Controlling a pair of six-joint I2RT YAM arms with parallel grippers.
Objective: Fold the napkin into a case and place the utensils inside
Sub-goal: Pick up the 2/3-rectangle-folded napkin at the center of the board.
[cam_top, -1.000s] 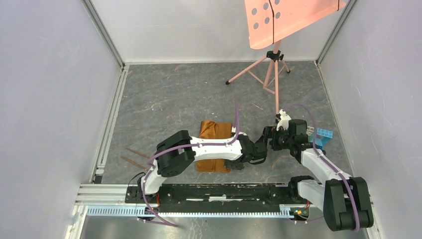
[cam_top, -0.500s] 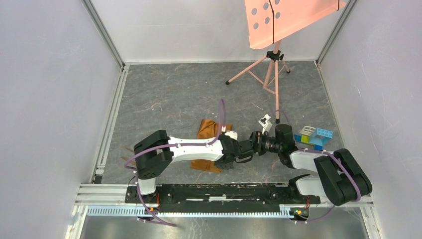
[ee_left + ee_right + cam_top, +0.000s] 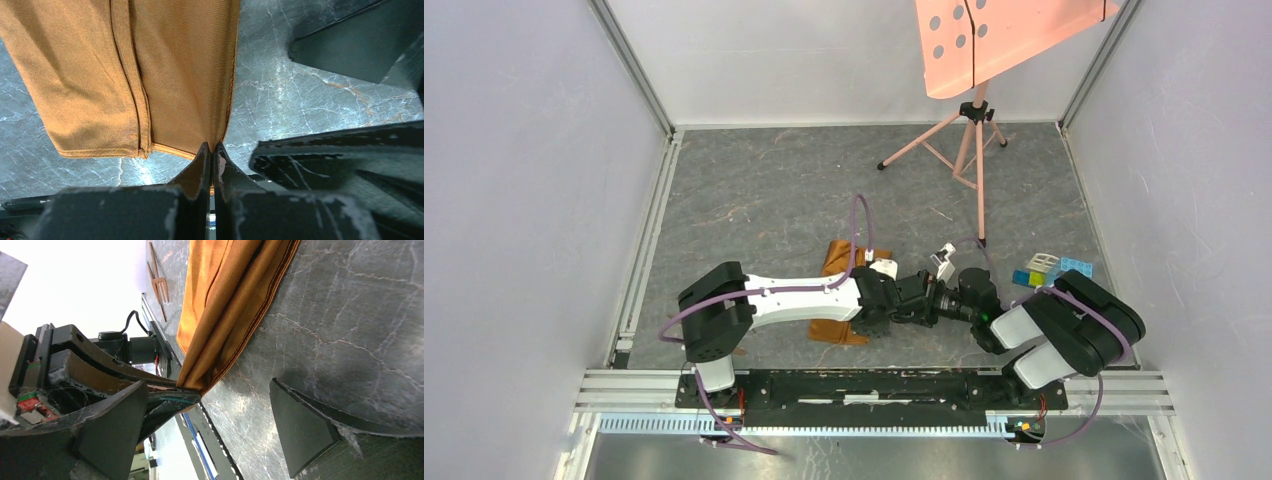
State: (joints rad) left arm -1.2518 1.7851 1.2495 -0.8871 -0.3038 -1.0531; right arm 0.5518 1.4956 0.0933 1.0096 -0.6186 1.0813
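Utensils [image 3: 157, 282]: off the napkin's left side, well apart from both grippers.
Napkin [image 3: 175, 75]: folded, spreading ahead of the left gripper, corner pinched.
Left gripper [image 3: 211, 150]: clamped on the napkin.
Right gripper [image 3: 210, 390]: fingers wide apart, facing the left gripper, holding nothing.

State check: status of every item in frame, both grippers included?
napkin: folded in layers, lying on the table, one edge pinched.
left gripper: jaws shut on the napkin's edge.
right gripper: jaws wide open, holding nothing, beside the pinched edge.
utensils: lying on the table, outside the napkin.
toy blocks: clustered on the table.
tripod panel: standing upright.
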